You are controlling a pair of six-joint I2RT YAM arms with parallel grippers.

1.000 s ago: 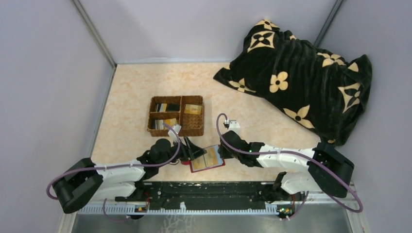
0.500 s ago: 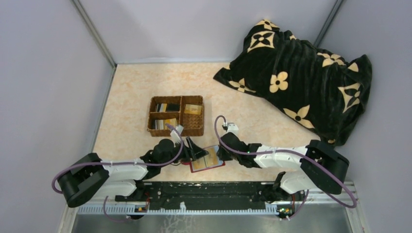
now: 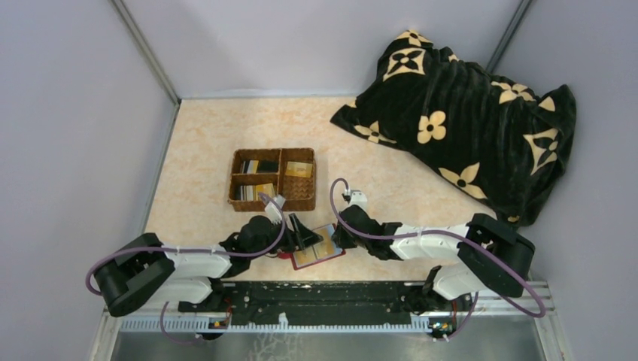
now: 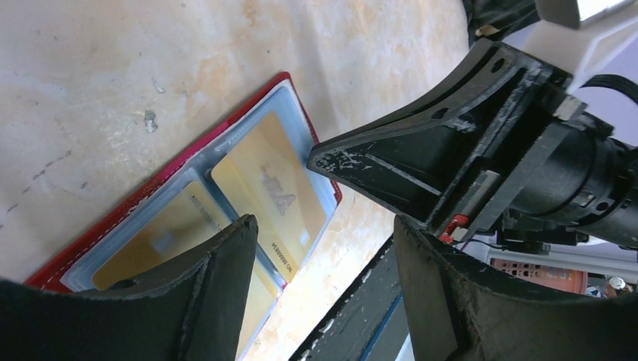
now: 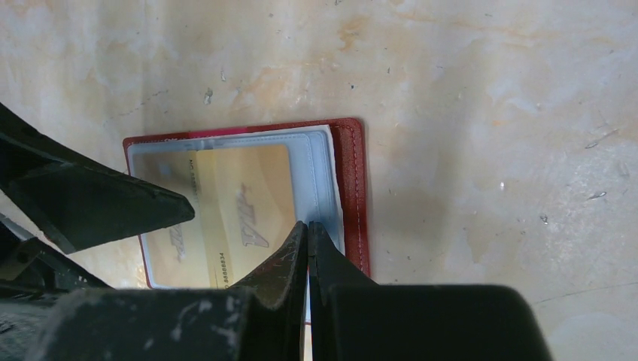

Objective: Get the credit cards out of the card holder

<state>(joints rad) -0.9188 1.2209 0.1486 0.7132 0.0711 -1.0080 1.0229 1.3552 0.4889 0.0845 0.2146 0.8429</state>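
The red card holder (image 3: 323, 254) lies open on the table near the front edge, its clear pockets up. Two gold credit cards (image 5: 241, 203) sit side by side in the pockets (image 4: 271, 195). My right gripper (image 5: 307, 223) is shut, and its tips press down on the clear pocket by the holder's red edge (image 5: 353, 188). My left gripper (image 4: 323, 222) hovers open over the holder's near corner, one finger above the cards and the other above bare table. In the top view the left gripper (image 3: 301, 232) and right gripper (image 3: 336, 239) meet over the holder.
A brown wicker divided basket (image 3: 308, 197) stands just behind the grippers, with a gold card (image 3: 299, 170) and dark striped cards (image 3: 258, 166) in its compartments. A black flower-patterned blanket (image 3: 459, 120) fills the back right. Grey walls close off the left and back.
Both arms have crept a little inward toward each other, and the card holder has shifted slightly left. Neither gripper has changed its opening.
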